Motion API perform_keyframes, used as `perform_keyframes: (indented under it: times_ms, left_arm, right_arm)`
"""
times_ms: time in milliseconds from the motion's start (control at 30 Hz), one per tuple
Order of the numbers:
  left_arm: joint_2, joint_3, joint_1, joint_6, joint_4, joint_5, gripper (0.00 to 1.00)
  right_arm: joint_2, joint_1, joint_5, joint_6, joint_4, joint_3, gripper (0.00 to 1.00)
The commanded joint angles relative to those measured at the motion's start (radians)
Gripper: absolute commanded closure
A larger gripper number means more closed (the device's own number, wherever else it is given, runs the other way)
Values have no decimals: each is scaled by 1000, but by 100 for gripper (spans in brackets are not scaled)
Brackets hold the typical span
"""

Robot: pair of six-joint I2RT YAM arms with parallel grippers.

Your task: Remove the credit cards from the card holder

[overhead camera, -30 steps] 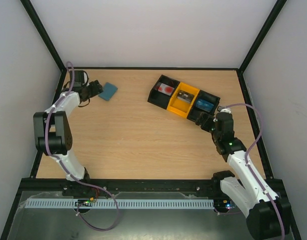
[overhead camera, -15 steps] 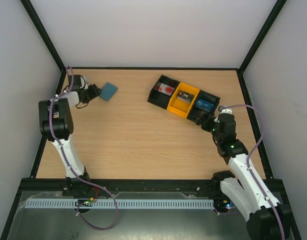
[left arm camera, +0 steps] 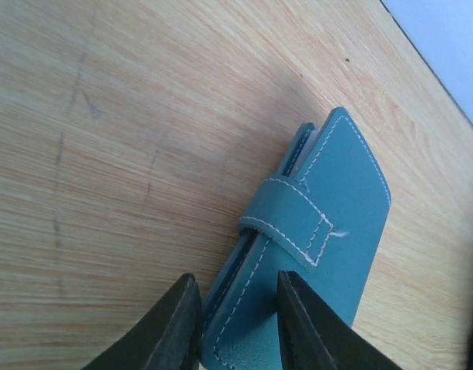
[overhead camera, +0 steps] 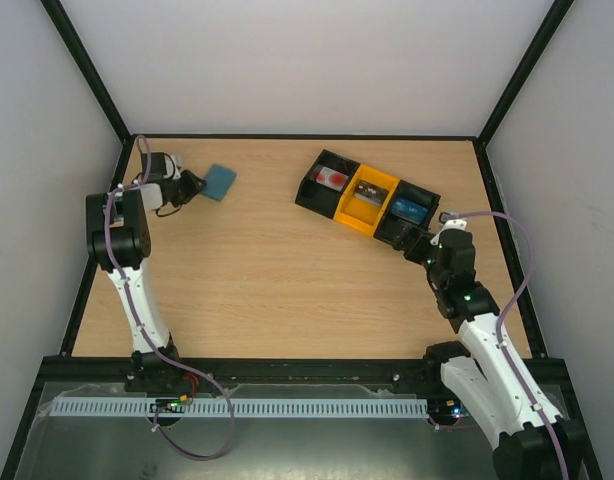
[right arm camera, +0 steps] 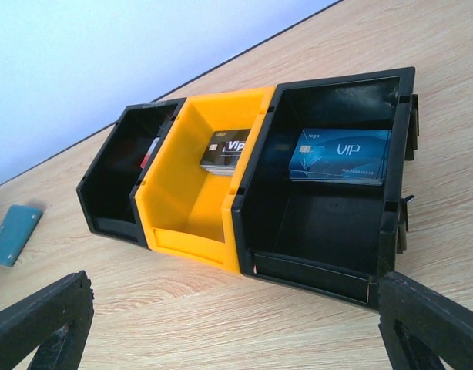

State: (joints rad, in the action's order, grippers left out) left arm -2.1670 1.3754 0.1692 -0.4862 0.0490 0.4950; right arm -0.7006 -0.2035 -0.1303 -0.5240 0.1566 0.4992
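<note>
Two grippers are seen over a light wooden surface [overhead camera: 287, 280]. The left gripper [left arm camera: 236, 287] is set low at the near end of a small dusty-blue folding card holder [left arm camera: 329, 223], which lies flat on the surface. The card holder is folded shut. Its short stitched tab [left arm camera: 290, 225] is laid across the top, just ahead of the gripper. One corner of the card holder is found between the two black fingers [left arm camera: 175, 324]. The fingers are drawn in close on both sides of it, but it cannot be told if it is squeezed or only touched.

The right gripper [right arm camera: 235, 285] is held wide apart, and nothing is caught between its fingers. Just ahead of it, a plastic tray [right arm camera: 190, 239] with three bins is set on the surface, with one yellow bin between two black ones. A thin bright blue card [right arm camera: 340, 156] with white print is seen at the far end of the black bin, ahead and to the right of this gripper. A dark grey card [right arm camera: 225, 150] is seen at the far end of the yellow bin, straight ahead. A white card [overhead camera: 333, 178] with red marks is laid in the black bin on the left. The card holder is seen far off to the left of this gripper, well apart from the tray.
</note>
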Motion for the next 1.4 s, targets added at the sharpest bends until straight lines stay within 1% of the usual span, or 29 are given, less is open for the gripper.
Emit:
perform_keyframes:
  times_ms: [0,100,133,233,367,433,567,667,767,833,933,1033,1100,1200,1267,1367]
  left_arm:
    - [-26,8,11,-20,22,67,79]
    - [2,-27,13,-26,32,72,95]
    - [16,-40,13,-29,36,73,97]
    - [68,-70,13,-41,35,83,97]
    - [143,-111,11,-72,5,101,97]
    - [184,-144,9,-100,-20,91,97]
    - [286,-281,-2,-176,32,106,97]
    - [374,-375,-39,-175,19,82,97]
    - [484,-471,-95,-174,8,58,97]
    - [580,-559,-145,-195,34,51,97]
    - [686,-635,-246,-193,23,28,97]
    - [790,-712,-332,-205,14,9,97]
    - [873,-789,-386,-247,47,-13,97]
    - [996,-916,-506,-345,112,-114,97]
    - [1033,-954,-582,-377,112,-159,97]
    - [1069,-1010,-657,-426,120,-201,97]
  right_arm:
    - [12,-12,-16,-10,40,24,2]
    - [13,-14,19,-41,75,44,2]
    - [14,-14,23,-48,83,46,2]
    - [20,-14,-2,-70,101,46,2]
    - [30,-21,-108,-105,129,47,2]
    - [41,-36,-125,-133,151,56,2]
    - [65,-84,-126,-162,190,92,2]
    - [56,-141,-132,-184,219,139,2]
    - [49,-206,-122,-215,223,152,2]
    - [34,-260,-119,-223,214,155,1]
    - [-15,-336,-109,-246,206,149,0]
    - [-52,-437,-65,-289,156,118,2]
    - [-61,-491,-38,-325,108,88,3]
    - [-78,-543,-54,-381,-4,25,4]
    - [-101,-571,-45,-404,-47,4,5]
    - [-139,-599,-14,-411,-71,-12,5]
